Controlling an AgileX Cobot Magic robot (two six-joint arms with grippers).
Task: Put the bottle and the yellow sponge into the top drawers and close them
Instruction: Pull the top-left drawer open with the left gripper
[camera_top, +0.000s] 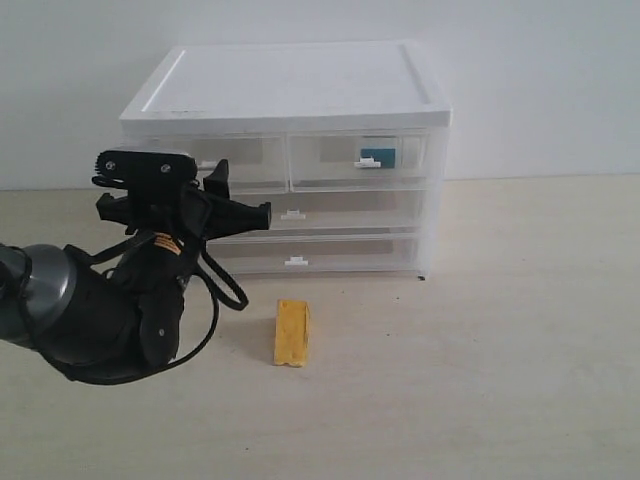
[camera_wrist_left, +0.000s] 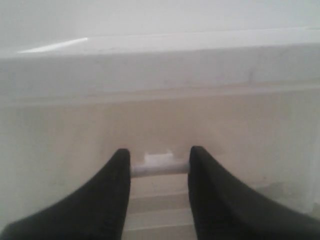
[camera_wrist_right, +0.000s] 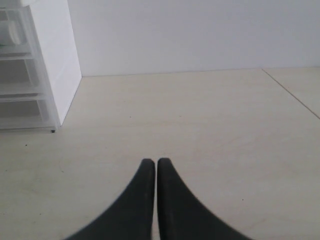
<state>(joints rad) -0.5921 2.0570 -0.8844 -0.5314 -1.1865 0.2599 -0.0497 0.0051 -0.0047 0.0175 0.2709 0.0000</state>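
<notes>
The yellow sponge (camera_top: 292, 332) lies on the table in front of the cabinet (camera_top: 300, 85). Through the front of the right top drawer (camera_top: 400, 150), which sits pushed in, I see the bottle (camera_top: 377, 156) with its teal body. My left gripper (camera_top: 243, 192) is at the front of the left top drawer (camera_top: 250, 155). In the left wrist view its fingers (camera_wrist_left: 117, 165) press on both ends of that drawer's white tab handle (camera_wrist_left: 159, 165). My right gripper (camera_wrist_right: 156, 161) is shut on nothing, well above bare table, and is out of the exterior view.
Two full-width drawers (camera_top: 330, 215) lie under the top pair, with small white handles (camera_top: 293, 214). The cabinet's side (camera_wrist_right: 52, 60) stands to one side of the right gripper. A pale wall rises behind the table.
</notes>
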